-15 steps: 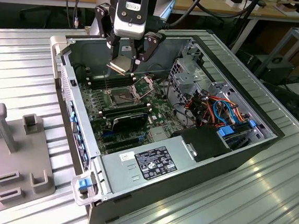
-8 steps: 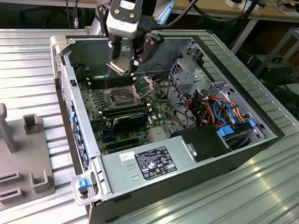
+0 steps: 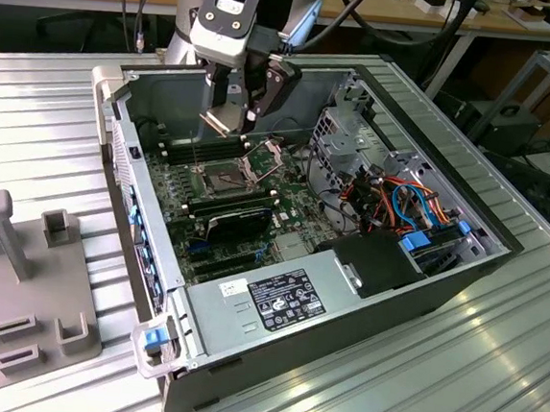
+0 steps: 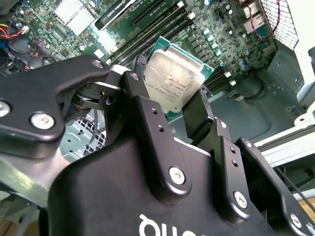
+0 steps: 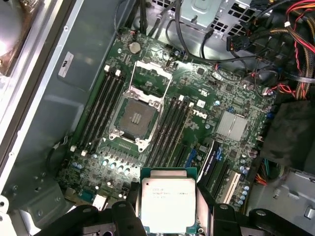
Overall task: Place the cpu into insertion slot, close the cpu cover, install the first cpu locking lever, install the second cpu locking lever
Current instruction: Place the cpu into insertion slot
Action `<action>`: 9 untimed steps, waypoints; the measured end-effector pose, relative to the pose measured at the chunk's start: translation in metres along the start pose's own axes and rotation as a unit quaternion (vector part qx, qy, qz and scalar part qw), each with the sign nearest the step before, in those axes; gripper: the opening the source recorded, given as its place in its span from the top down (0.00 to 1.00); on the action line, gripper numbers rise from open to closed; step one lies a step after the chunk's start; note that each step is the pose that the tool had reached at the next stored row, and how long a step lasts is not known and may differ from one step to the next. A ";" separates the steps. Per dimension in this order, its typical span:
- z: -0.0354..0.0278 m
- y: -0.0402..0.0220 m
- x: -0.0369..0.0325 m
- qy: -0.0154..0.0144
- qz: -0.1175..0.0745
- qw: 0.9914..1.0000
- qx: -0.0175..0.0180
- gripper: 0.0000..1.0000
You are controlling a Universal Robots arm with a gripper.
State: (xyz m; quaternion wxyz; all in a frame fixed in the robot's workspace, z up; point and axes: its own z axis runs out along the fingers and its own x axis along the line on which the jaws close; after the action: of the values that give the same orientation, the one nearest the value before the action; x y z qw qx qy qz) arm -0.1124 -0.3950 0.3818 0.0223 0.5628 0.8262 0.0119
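A: Hand status?
B: We see the hand (image 4: 170, 101) clamped on the cpu (image 4: 172, 78). Two black metal fingers (image 4: 147, 123) pinch opposite edges, spread just chip-wide.
A: Where's the cpu?
B: In the air above the motherboard (image 5: 197, 103), apart from the insertion slot (image 5: 136, 118), touching nothing but the fingers. In the exterior view the hand hangs inside the open case (image 3: 159, 99), above the board.
A: Materials, shapes?
B: One cpu: flat, square, dull silver lid with a thin green border. One insertion slot: square, black rim, dark glinting pin field, bright metal frame round it. One cpu cover (image 5: 153, 78): thin silver frame plate with a big square cut-out, standing open off the slot, hinged along one edge.
A: Around the socket?
B: We count eight long black memory slots (image 5: 102, 105), four on each side. The board is green and dense with small parts. The case is grey sheet metal, lying on its side on a ribbed aluminium bench (image 3: 453, 376).
A: Levers?
B: We can't tell how they lie.
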 end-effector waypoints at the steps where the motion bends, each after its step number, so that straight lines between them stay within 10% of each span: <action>1: 0.0006 0.0000 0.0000 -0.001 0.012 1.000 0.000 0.45; 5: 0.0025 0.0000 0.0000 -0.003 0.058 0.998 0.001 0.45; 9: 0.0025 0.0001 0.0000 -0.003 0.060 0.998 0.001 0.45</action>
State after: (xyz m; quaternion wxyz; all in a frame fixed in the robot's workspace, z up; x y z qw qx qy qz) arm -0.1122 -0.3949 0.3793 0.0230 0.6113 0.7910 0.0105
